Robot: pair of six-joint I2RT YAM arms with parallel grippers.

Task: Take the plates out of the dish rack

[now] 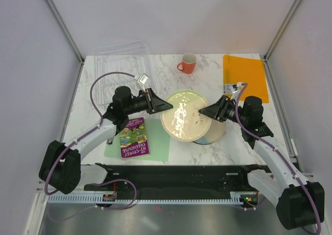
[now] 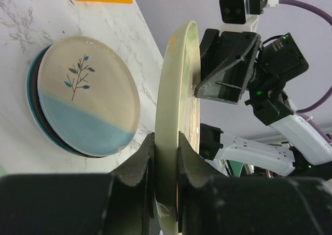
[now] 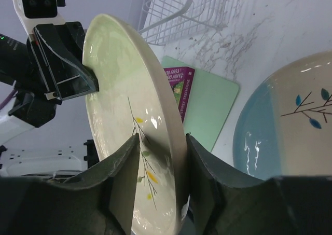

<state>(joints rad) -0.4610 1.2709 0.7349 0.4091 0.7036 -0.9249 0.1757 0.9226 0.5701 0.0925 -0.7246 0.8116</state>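
Note:
A pale yellow-green plate (image 1: 184, 115) with a sprig hangs tilted above the table between both arms. My left gripper (image 2: 166, 147) is shut on its left rim (image 2: 176, 115), one finger on each face. My right gripper (image 3: 162, 141) straddles the opposite rim (image 3: 119, 79), open, with a little room beside the plate. Under the raised plate a blue-and-cream plate (image 2: 83, 105) with a sprig lies on top of a stack (image 1: 217, 134). The clear dish rack (image 1: 122, 64) stands at the back left with no plate showing in it.
An orange mug (image 1: 187, 63) stands at the back centre and an orange mat (image 1: 245, 77) lies at the back right. A purple book (image 1: 134, 137) rests on a light green mat (image 1: 158, 144) near the left arm.

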